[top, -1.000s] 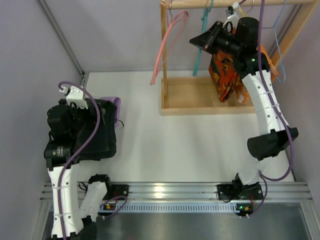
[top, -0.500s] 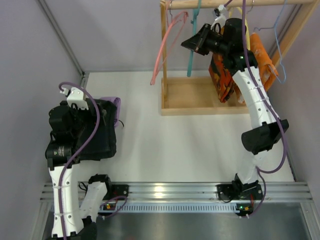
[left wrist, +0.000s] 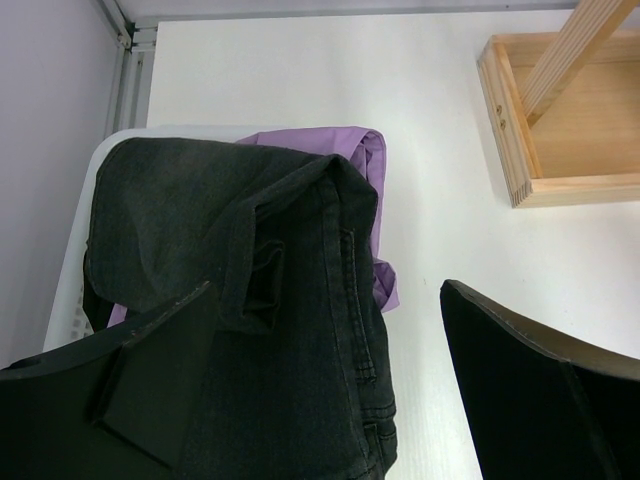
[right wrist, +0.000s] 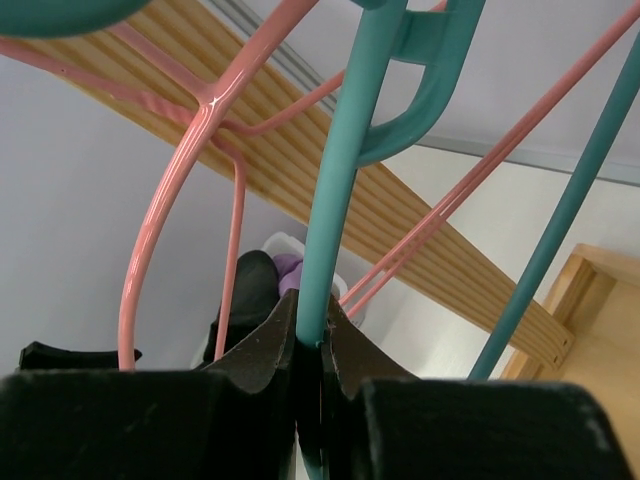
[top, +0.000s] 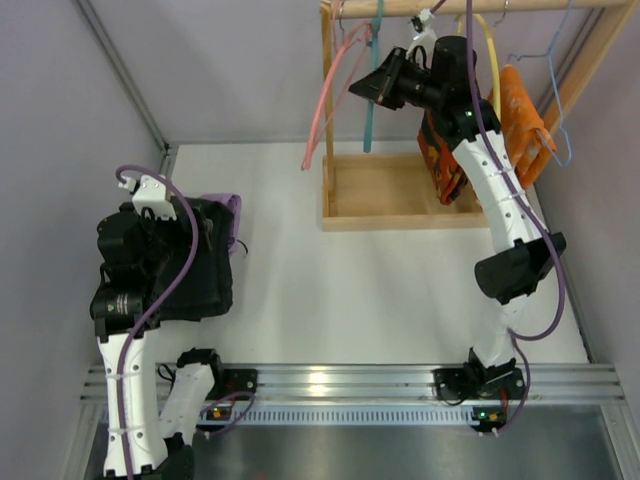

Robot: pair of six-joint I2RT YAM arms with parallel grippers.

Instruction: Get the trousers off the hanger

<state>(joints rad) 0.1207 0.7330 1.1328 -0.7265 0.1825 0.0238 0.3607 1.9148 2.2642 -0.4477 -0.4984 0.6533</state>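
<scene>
Black trousers [left wrist: 250, 300] lie crumpled over a purple cloth [left wrist: 365, 160] in a white bin [left wrist: 75, 280] at the table's left, also in the top view [top: 205, 275]. My left gripper [left wrist: 330, 385] is open above them, holding nothing. My right gripper [top: 378, 85] is high at the rack, shut on the bare teal hanger [top: 371, 95], which hangs from the wooden rail [top: 450, 8]. In the right wrist view the jaws [right wrist: 310, 340] pinch the teal hanger's bar [right wrist: 335, 200]. An orange patterned garment [top: 522, 110] hangs behind the right arm.
A bare pink hanger [top: 335, 90] hangs left of the teal one, close beside it in the right wrist view [right wrist: 190, 170]. Yellow [top: 492, 50] and blue [top: 562, 110] hangers hang further right. The rack's wooden base tray [top: 385, 195] sits on the white table at the back.
My right gripper has moved left along the rail, carrying the teal hanger towards the pink one. The left arm and black trousers have not moved.
</scene>
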